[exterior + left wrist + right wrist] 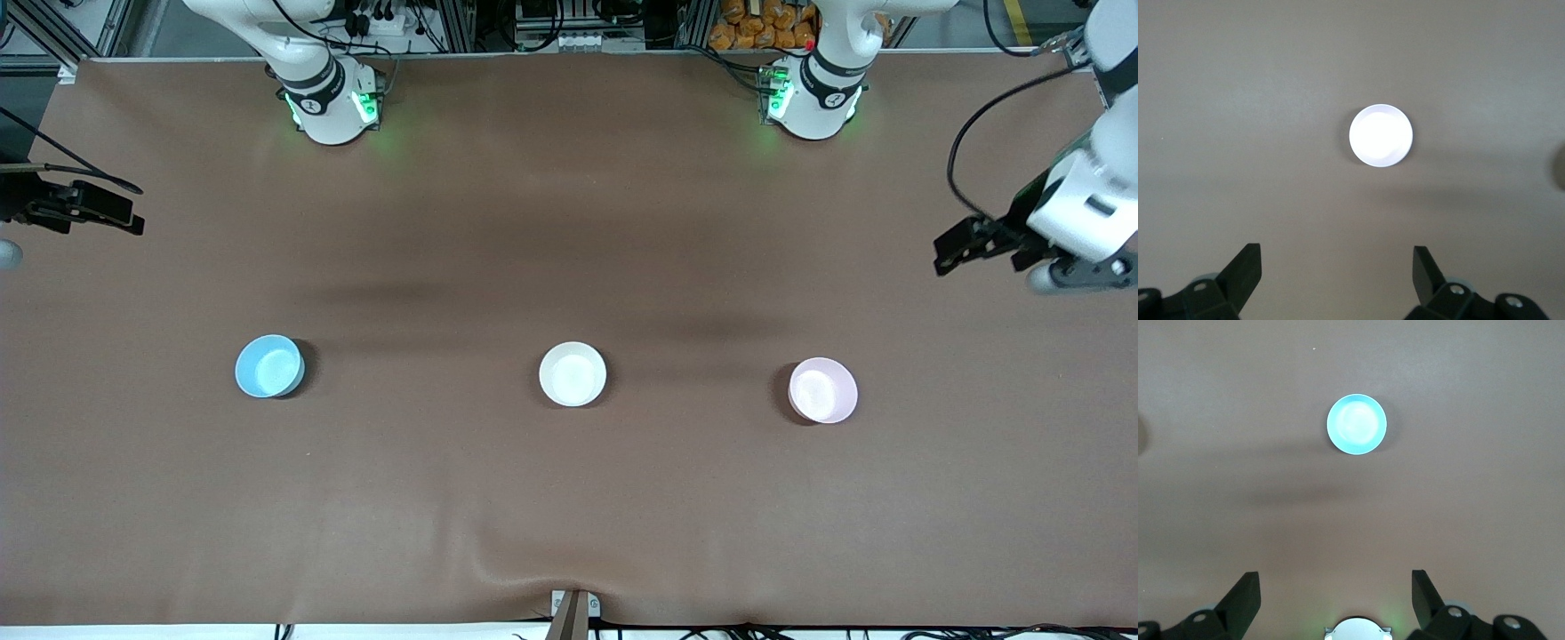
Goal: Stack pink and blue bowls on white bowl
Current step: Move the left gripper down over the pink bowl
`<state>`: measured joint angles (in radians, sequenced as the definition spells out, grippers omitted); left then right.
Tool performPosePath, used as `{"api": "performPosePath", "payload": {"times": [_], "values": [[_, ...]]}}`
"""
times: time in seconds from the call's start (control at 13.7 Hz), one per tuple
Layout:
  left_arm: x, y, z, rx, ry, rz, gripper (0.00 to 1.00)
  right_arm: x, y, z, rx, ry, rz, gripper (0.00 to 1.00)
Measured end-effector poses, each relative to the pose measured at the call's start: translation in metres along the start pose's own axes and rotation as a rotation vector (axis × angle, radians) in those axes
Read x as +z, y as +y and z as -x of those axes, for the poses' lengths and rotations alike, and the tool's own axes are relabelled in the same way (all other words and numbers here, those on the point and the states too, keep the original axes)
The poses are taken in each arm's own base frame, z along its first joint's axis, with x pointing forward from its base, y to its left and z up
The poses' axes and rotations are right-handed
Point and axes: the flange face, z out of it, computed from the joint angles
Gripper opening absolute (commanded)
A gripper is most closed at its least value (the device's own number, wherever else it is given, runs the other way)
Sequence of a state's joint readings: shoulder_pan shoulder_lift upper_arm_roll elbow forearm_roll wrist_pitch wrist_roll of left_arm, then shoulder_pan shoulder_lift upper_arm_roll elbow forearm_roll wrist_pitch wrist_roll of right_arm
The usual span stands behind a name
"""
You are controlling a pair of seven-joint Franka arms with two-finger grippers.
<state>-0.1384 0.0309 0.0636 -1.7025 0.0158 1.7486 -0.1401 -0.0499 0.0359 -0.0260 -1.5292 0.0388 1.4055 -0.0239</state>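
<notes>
While both arms are high over the table's (569, 222) two ends, we are seeing the left gripper (1337, 267) and right gripper (1335, 590) spread, holding nothing; the blue bowl (268, 366), white bowl (573, 374) and pink bowl (823, 390) are sitting apart in a row, the white one between.

high front camera faces the robots; both wrist cameras look down from high.
</notes>
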Motion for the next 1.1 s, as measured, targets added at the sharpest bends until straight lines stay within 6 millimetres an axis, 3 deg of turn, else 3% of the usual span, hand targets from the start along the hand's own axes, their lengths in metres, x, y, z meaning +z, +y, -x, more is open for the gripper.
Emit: {"api": "performPosePath", "payload": {"times": [0.22,0.44,0.66,1.1], "values": [[0.058,-0.022,-0.02,-0.037,-0.042,-0.01,1.0,0.0,-0.001,0.0,-0.001,0.001,0.0,1.0],[0.112,-0.019,-0.04,-0.035,-0.064,-0.017,1.0,0.001,-0.001,-0.001,-0.002,0.0,0.0,1.0],[0.153,-0.021,-0.053,-0.039,-0.003,-0.013,1.0,0.002,-0.001,-0.002,-0.002,-0.002,0.0,1.0],[0.226,-0.017,-0.055,-0.032,0.064,-0.005,1.0,0.003,-0.001,-0.003,-0.002,-0.003,0.0,1.0]]}}
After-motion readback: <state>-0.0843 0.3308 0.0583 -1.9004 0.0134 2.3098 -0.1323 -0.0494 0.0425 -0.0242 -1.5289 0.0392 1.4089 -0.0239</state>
